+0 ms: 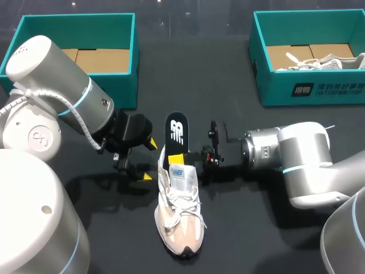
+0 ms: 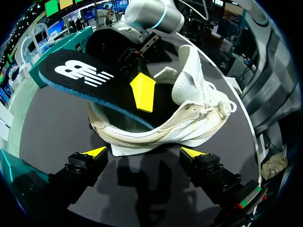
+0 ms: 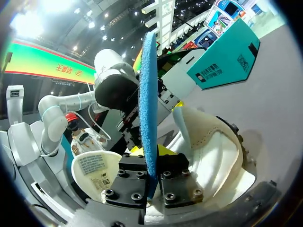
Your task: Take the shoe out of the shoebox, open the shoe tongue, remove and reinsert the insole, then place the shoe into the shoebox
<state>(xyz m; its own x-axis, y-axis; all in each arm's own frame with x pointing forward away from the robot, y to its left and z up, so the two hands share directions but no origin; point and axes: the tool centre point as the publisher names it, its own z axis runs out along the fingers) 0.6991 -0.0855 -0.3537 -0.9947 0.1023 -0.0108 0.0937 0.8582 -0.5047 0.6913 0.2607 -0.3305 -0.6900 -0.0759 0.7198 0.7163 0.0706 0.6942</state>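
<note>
1. Head view showed the shoe (image 1: 178, 214) standing sole-down at the table's (image 1: 256, 228) centre, well apart from the empty shoebox (image 1: 114, 85) at 11 o'clock.
2. The right gripper (image 1: 180, 157) pinched the insole (image 1: 177, 130), which stood half out of the heel opening.
3. The left gripper (image 1: 149, 160) was spread wide at the shoe's 9 o'clock side, touching nothing.
4. Risk, as I judged it: with the shoe unbraced, a pull or push on the insole could drag or tip it. The insole could also buckle against the heel collar or slip from that narrow pinch.
5. The shoe's long axis ran 12 to 6 o'clock, toe pointing to 6, heel at 12.
</note>
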